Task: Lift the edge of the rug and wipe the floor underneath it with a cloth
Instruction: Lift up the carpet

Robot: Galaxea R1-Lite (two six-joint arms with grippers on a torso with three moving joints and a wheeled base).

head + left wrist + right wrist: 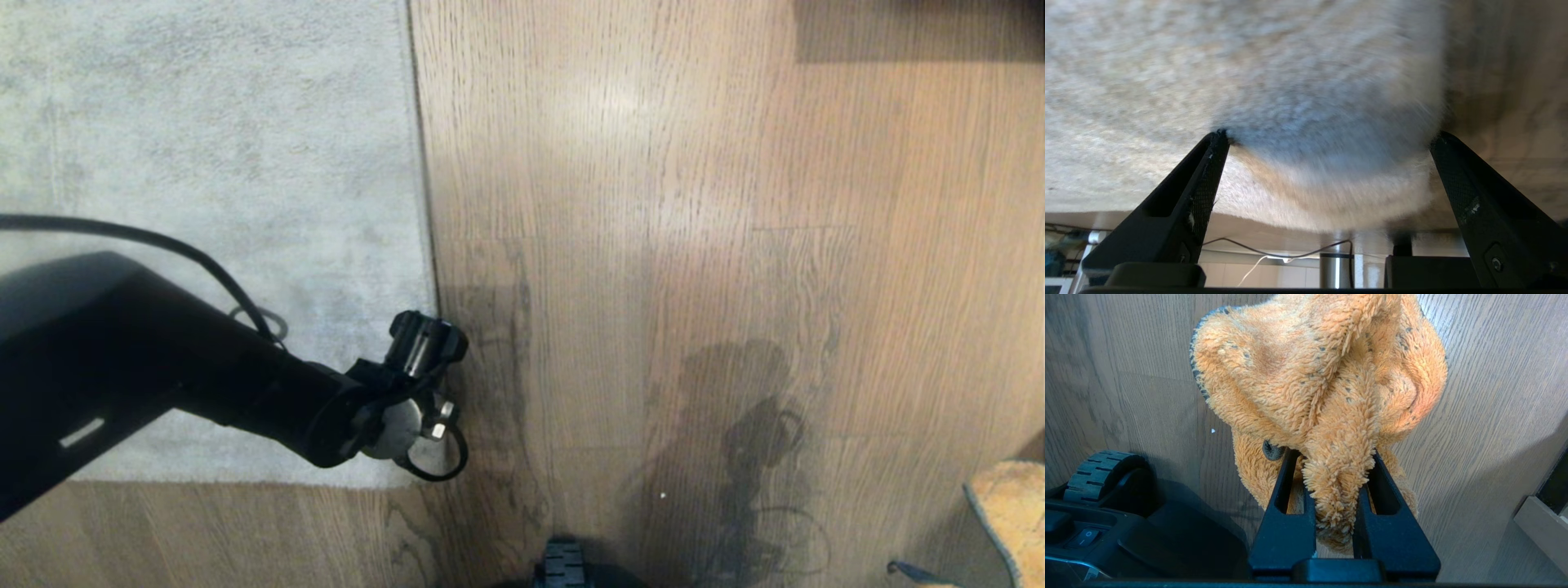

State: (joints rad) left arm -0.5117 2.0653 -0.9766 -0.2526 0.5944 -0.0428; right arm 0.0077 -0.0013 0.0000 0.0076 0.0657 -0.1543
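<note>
- pale glare patch on the floor [620, 106] in the head view, soft arm shadows lower down
- left wrist view has the rug [1249, 81] smeared with blur
- right wrist view sharp, evenly lit

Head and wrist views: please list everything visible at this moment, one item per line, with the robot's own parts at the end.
rug: one, pale grey, flat on the floor at the head view's left, corner near the left arm.
rug edge: one, straight border running up the head view, lying flat, not yet lifted.
floor: one, brown wood-grain planks, right of the rug and below it.
cloth: one, orange-yellow and fuzzy, bunched, hanging over the floor; its edge shows at the head view's lower right.
cable: thin, one dark and one white, along a far wall in the left wrist view.
left pincer: black, open, astride the rug edge near the corner.
right pincer: black, shut on the cloth.
base wheel: one, black, ribbed, on the floor.
</note>
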